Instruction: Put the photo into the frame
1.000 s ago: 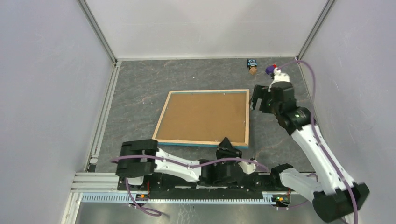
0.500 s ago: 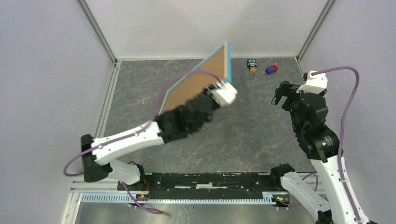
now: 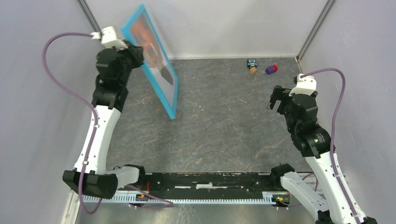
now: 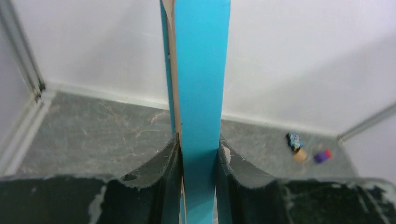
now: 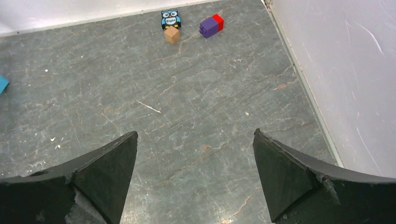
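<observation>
The frame (image 3: 157,92), with a bright blue border, stands on edge in the air at the far left, tilted, its lower corner close over the table. The photo (image 3: 148,43) sits inside it: orange-red at the top, fading pale lower down. My left gripper (image 3: 134,50) is shut on the frame's left side edge. In the left wrist view the blue frame edge (image 4: 201,70) runs up between the two black fingers (image 4: 159,172), with the gripper (image 4: 198,149) clamped on it. My right gripper (image 3: 275,98) hangs open over the right of the table; the right wrist view shows the gripper (image 5: 195,140) wide open, nothing in it.
A small owl figure (image 3: 252,62) with a tan cube (image 3: 253,70) and a purple-and-red block (image 3: 271,69) lie at the far right near the back wall. White walls close in three sides. The frame's blue corner (image 5: 2,84) shows at the left edge of the right wrist view.
My left arm swung the frame up from mid-table to the far left and turned its blue front and the photo toward the camera. My right gripper stayed open and drew back slightly.
</observation>
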`<state>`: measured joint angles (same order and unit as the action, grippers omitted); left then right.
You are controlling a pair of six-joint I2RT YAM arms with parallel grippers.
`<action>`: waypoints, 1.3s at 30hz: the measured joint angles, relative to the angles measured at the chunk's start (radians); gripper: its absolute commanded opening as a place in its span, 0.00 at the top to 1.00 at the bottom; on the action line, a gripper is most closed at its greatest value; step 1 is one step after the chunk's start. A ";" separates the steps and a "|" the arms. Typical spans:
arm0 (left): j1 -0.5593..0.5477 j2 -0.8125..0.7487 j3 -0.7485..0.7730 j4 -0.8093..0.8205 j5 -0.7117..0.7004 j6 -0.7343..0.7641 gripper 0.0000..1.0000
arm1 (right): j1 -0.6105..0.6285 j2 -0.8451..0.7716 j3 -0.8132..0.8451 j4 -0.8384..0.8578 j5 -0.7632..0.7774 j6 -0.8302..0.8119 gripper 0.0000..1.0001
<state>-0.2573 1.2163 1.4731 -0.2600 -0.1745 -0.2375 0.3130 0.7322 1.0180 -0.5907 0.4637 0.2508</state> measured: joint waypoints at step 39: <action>0.754 0.453 -0.897 1.036 0.394 -1.102 0.77 | 0.000 0.001 -0.101 0.045 -0.152 -0.009 0.02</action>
<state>0.4969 1.6695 0.5762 0.7757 0.2192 -1.3396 0.3130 0.7330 0.9169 -0.5461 0.3119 0.2420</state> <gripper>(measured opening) 0.335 0.979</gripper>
